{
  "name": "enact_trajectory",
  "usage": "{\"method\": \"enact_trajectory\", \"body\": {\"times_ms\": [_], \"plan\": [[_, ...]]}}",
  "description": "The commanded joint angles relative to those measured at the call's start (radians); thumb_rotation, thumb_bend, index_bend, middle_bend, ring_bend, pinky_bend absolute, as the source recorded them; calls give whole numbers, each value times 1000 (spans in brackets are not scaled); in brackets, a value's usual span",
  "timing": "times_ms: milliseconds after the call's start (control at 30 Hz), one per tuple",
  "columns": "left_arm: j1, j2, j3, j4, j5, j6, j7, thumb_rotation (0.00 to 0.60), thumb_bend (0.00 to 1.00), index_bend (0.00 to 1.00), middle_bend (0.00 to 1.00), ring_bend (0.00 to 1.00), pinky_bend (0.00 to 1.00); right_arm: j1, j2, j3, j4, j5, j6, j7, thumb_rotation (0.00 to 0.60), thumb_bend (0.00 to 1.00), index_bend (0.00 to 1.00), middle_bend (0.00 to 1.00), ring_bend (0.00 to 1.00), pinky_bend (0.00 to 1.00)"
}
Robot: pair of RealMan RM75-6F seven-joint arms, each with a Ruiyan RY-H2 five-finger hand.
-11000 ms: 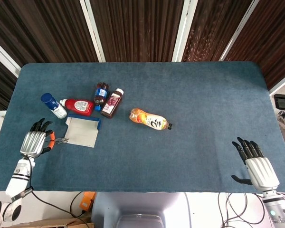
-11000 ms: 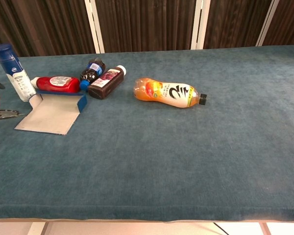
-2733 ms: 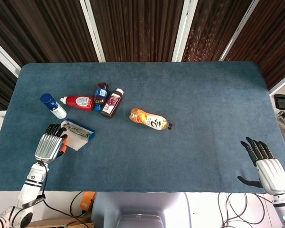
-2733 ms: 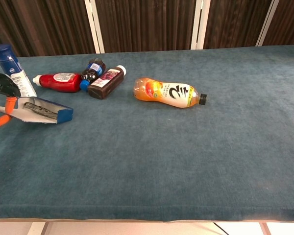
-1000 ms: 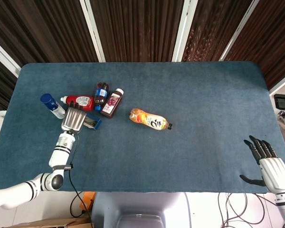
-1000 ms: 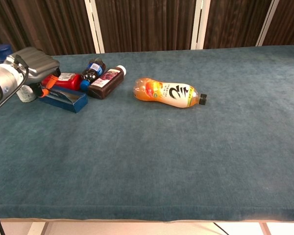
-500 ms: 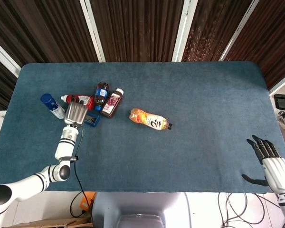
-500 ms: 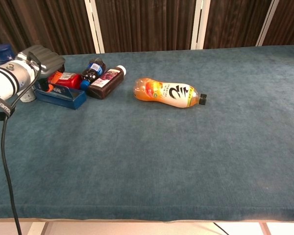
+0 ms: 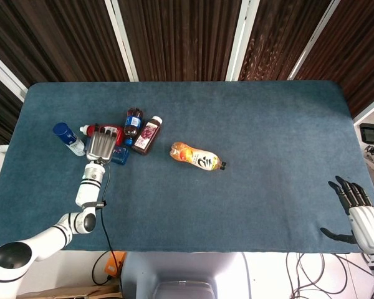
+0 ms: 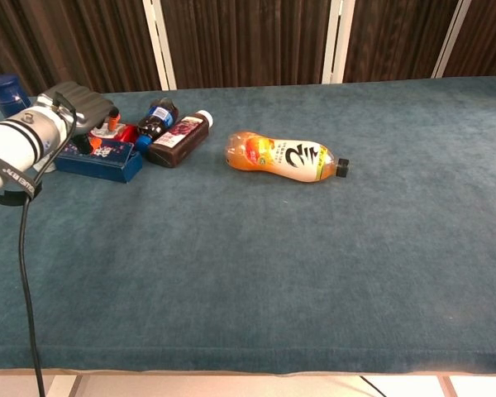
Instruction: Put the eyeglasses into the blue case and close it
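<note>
At left of the table, the left hand lies palm-down over the blue case, fingers reaching past it; the case looks closed, and the eyeglasses cannot be seen. Just beyond it lie a red bottle, two dark bottles and an upright blue-capped can. Near mid-frame, an orange bottle lies on its side. At lower right of the head view, the right hand hovers empty with fingers spread.
</note>
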Motion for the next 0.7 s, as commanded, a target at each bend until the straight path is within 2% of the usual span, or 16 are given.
{"method": "enact_trajectory", "body": {"times_ms": [33,200,400,700], "plan": [[-4,-21,2,34,23,-3,-28,600,419,261,325,251,190,0,0,0,0,0,0,1,600,67,0,0,0,0],[-6,-48,-1,83,51,-4,-84,600,408,222,312,250,193,-4,3,1,0,0,7,5,600,66,0,0,0,0],[-7,-87,0,167,111,12,-175,600,397,219,308,250,193,-6,5,1,3,-5,12,16,600,66,0,0,0,0],[-7,-153,-12,304,182,24,-339,600,319,204,288,243,194,-10,7,1,6,-8,20,27,600,67,0,0,0,0]]}}
